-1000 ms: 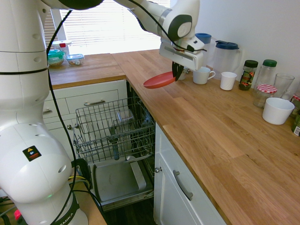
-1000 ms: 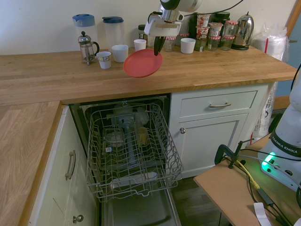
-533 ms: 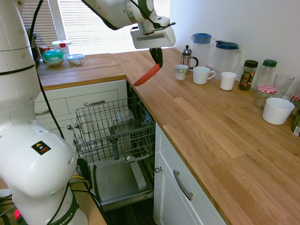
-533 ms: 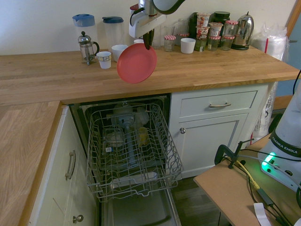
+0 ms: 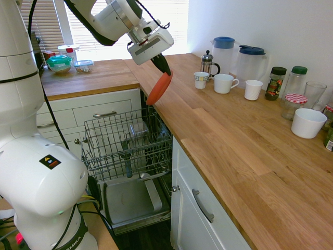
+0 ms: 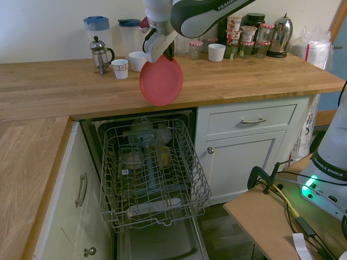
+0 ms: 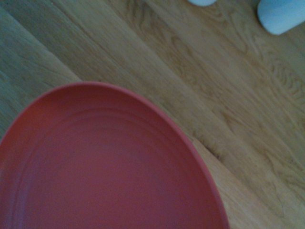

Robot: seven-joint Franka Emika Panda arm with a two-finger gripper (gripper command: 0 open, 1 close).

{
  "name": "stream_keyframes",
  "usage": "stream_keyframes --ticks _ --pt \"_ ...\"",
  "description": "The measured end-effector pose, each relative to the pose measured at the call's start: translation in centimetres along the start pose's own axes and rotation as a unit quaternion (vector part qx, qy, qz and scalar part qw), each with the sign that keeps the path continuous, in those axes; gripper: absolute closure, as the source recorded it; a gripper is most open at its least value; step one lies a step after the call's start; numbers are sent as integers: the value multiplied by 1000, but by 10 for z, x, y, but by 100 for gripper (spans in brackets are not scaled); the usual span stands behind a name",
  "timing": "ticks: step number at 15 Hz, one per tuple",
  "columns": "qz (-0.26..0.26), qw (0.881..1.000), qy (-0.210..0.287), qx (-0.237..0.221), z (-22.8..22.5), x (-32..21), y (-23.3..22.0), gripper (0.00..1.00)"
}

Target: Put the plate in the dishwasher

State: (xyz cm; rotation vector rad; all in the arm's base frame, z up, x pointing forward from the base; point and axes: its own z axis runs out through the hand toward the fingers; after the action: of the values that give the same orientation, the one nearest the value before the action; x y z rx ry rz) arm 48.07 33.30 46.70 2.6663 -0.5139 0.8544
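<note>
End effector (image 6: 164,53) clamps the plate (image 6: 161,80): edge-on in first exterior, full round face in second.

Home kitchen: dishwasher (image 6: 152,173), wooden worktop (image 5: 250,140).

The arm's base (image 6: 331,162) reads "FRANKA EMIKA" in the second exterior view.
</note>
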Motion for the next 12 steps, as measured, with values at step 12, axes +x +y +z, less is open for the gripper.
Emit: stream_keyframes --ticks 12 --pt "-214 965 145 -41 -20 -232 -110 100"
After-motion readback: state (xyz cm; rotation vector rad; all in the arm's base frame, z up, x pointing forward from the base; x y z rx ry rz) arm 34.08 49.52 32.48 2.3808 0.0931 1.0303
